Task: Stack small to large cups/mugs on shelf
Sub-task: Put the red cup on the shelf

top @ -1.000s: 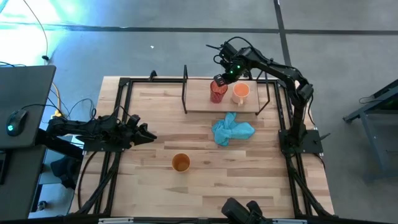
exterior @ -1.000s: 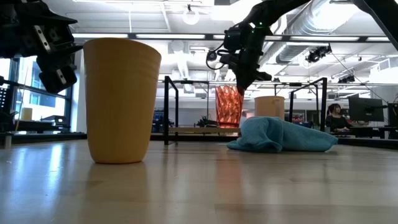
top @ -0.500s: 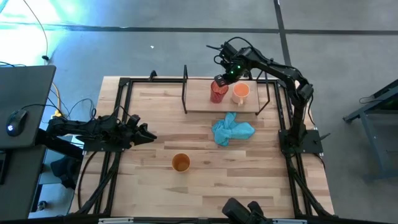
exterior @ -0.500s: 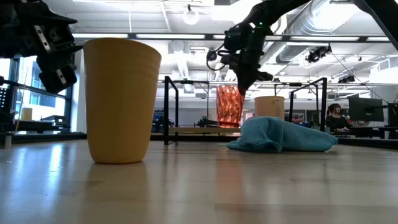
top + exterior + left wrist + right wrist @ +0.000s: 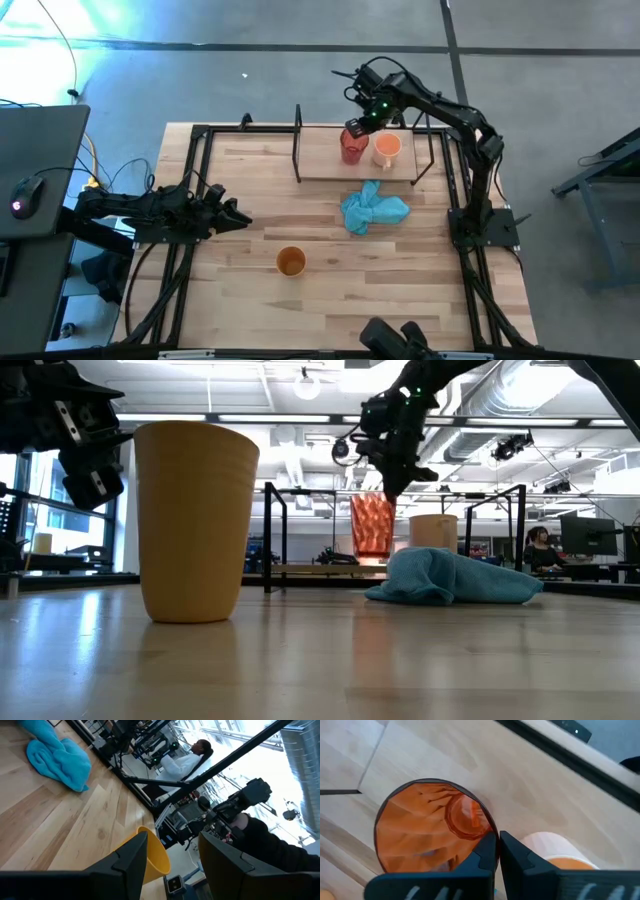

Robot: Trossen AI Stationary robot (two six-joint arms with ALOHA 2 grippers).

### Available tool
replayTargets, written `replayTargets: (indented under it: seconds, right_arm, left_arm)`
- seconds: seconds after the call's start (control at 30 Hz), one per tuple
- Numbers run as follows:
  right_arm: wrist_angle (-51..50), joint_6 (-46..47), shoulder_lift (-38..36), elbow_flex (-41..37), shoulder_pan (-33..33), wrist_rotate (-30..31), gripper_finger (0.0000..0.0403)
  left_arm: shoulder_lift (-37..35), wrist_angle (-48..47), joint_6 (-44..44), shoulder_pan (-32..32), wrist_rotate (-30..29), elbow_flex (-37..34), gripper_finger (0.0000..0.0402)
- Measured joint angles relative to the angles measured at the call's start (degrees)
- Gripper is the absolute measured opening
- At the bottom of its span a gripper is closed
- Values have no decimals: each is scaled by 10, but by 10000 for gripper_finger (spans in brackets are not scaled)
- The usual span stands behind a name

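My right gripper (image 5: pixel 356 128) (image 5: pixel 498 851) is over the shelf (image 5: pixel 320 165), shut on the red translucent cup (image 5: pixel 351 148) (image 5: pixel 372 525). The pale orange mug (image 5: pixel 387 148) (image 5: pixel 555 851) stands on the shelf board just right of the red cup. The amber-orange cup (image 5: pixel 290 261) (image 5: pixel 195 520) stands upright on the tabletop a little in front of the table's middle. My left gripper (image 5: pixel 243 219) (image 5: pixel 173 839) waits part open and raised at the table's left side, pointing toward the table's middle, left of the amber cup (image 5: pixel 156 857). My right gripper pinches the red cup's rim (image 5: pixel 490 831) on the side toward the mug, one finger (image 5: pixel 486 854) inside the cup and the other outside. The fingers come from above, pointing down. The cup hangs about upright, its base (image 5: pixel 372 553) just above the shelf board.
A light blue cloth (image 5: pixel 373 209) (image 5: pixel 450 580) lies crumpled on the tabletop in front of the shelf. Black frame posts (image 5: pixel 298 140) stand at the shelf's ends. A person (image 5: pixel 540 545) sits in the room beyond the table. Bare tabletop (image 5: pixel 400 290) lies right of the amber cup.
My right gripper has risen a little and shifted slightly toward the mug, staying shut on the red cup. The cup has come up off the shelf board with it.
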Motion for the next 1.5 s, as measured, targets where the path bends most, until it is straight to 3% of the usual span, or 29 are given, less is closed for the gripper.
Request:
replayTargets:
  seconds: [1.5]
  right_arm:
    - [-3,-10,21,12,6,-4,0]
  left_arm:
    - [0,0,0,0,0,0,166]
